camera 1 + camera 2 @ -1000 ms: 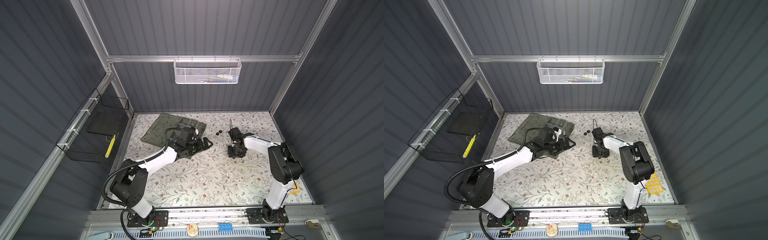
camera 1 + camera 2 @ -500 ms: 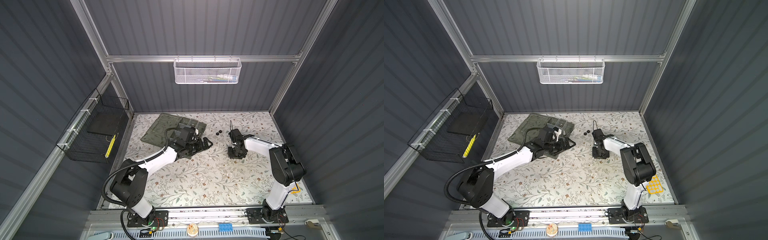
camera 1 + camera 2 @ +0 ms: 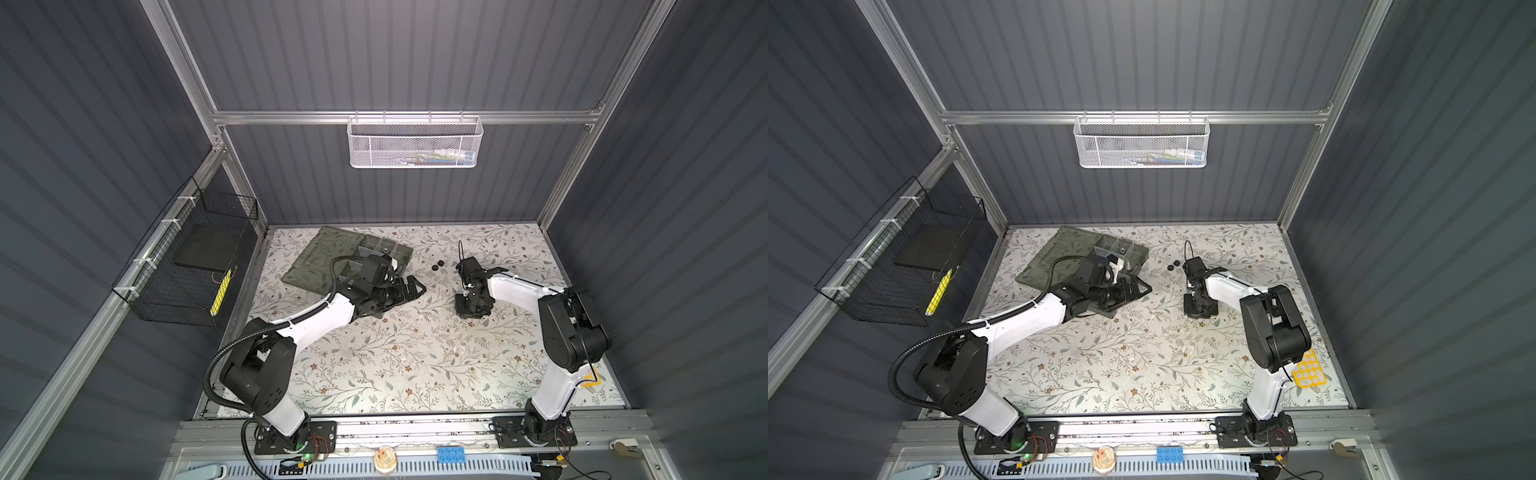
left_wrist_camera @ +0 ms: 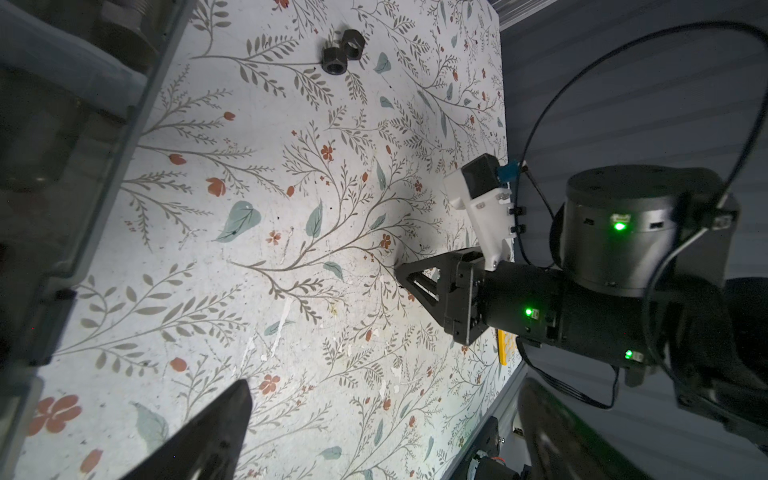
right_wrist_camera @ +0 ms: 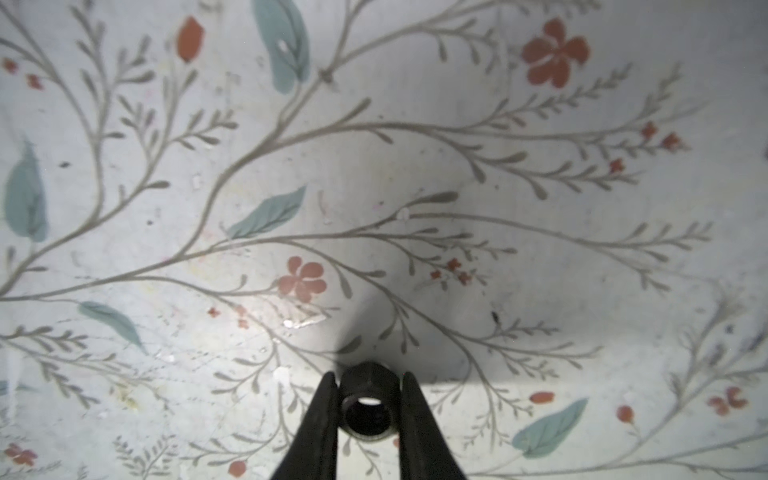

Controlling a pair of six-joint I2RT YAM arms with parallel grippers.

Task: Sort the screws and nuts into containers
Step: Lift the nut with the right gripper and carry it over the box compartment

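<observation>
Fingers [image 5: 324, 411] of the right gripper [image 5: 368, 376] are closed on a black nut [image 5: 368, 405], one on each side, low on the floral table [image 5: 415, 166] with bare surface all around. The left gripper [image 3: 410, 287] is spread wide just beside the near edge of the organizer box [image 3: 328, 257]. Two more black nuts [image 3: 437, 266] lie between the arms, well inside the table's edges.

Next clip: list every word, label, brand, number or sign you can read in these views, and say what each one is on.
No text can be read in any view.
Items in the white mesh basket: coloured labels, too blurred to read.
Yellow strip in the black wire basket: any marks are too small to read.
Round disc at the front: speckled pattern, no legible letters.
</observation>
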